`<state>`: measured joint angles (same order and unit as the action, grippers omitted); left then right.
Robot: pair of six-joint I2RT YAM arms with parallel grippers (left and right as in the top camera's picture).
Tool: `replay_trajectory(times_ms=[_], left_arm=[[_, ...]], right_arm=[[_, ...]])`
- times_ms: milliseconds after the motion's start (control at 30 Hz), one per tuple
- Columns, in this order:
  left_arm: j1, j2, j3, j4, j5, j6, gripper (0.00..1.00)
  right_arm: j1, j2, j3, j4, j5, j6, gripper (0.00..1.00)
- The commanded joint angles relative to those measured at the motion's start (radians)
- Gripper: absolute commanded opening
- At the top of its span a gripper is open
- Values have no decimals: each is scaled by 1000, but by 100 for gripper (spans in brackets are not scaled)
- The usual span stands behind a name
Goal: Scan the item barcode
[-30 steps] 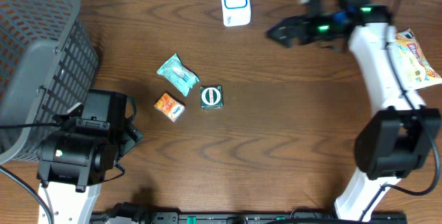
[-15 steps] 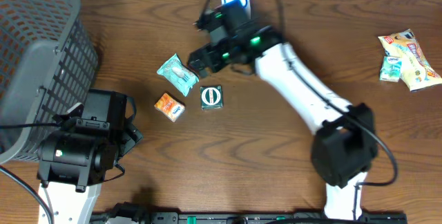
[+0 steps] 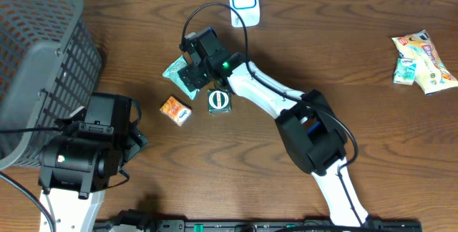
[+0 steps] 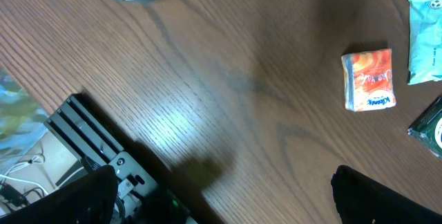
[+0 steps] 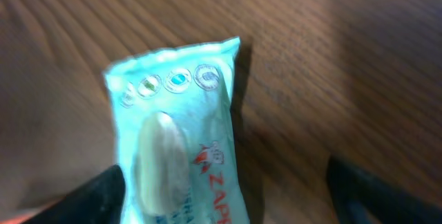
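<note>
Blue packet (image 5: 176,141) lined up
The right gripper (image 5: 226,179) is closing around it so it can be pinched

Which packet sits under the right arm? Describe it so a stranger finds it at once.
Right of the grey basket, three small items cluster mid-table. The one topmost in the overhead view, below the jaws of the right arm, is a pale teal crinkled packet; its neighbours are an orange packet and a dark green box.
</note>
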<state>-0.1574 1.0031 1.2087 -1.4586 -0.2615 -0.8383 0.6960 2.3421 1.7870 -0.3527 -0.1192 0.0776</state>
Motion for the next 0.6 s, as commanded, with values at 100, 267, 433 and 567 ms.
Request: replay_trajectory(times_ms=[100,267,433,567], left_arm=[[4,-5,19,-3,-16,-10,98],[4,-5,19,-3,-16,-10,98],[4,-5,19,-3,-16,-10,98],[4,-5,19,-3,-16,-10,97]], right_arm=[[0,41,-3,-22,37,11,56],[-2,34,-3,-90,178,12,17],[-15,-21,-3,-241,321,55,1],[-23,-87,-3,-364,496,123,1]])
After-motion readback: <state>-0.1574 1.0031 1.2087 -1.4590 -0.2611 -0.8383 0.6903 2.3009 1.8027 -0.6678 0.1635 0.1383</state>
